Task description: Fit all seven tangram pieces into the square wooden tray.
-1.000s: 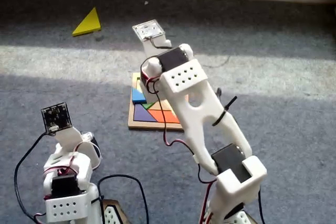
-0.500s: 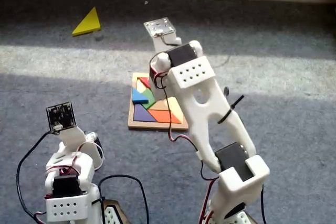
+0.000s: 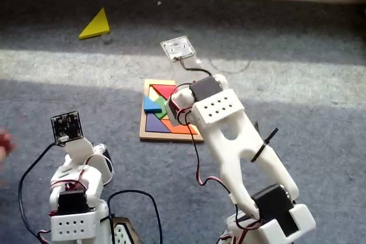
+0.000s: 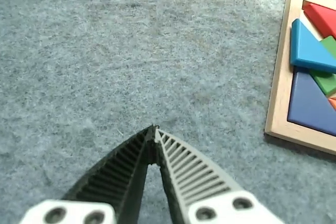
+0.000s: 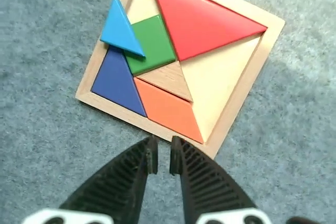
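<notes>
Grey carpet [image 3: 297, 84] bears the partly filled tray [image 5: 220, 85], a blue triangle [image 5: 119, 29] askew over its green square [image 5: 152, 43]. Well apart lies the yellow triangle [image 3: 96, 25]. The right gripper [image 5: 161, 157] hangs at the tray's edge, fingers slightly apart and empty. The left gripper [image 4: 154, 132] is over carpet, tips pressed together.
</notes>
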{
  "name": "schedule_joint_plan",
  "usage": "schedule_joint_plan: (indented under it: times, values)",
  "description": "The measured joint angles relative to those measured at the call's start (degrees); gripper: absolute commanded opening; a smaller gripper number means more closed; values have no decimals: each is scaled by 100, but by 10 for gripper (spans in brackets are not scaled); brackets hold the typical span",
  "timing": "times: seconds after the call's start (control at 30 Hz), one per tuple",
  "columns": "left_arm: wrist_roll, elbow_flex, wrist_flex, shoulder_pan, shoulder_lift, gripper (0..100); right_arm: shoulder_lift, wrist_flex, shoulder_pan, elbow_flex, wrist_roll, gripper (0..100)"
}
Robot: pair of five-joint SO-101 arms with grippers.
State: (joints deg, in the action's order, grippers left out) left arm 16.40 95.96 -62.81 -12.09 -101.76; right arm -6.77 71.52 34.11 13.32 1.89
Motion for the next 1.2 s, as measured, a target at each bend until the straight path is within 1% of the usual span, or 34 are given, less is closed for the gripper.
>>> schedule_joint_plan:
  times: [0.17, 0.37, 0.67, 0.73, 1.2]
  values:
    - [0, 0, 0, 0, 0, 6, 0, -26, 0, 35, 0, 45]
    - [0, 0, 0, 0, 0, 6, -9, -9, 246, 325, 0, 45]
    - [0, 9, 0, 0, 0, 6, -9, 1125, 246, 343, 0, 44]
    - [0, 9, 0, 0, 0, 6, -9, 1222, 246, 343, 0, 44]
    - [0, 9, 0, 0, 0, 6, -35, 1240, 273, 343, -26, 44]
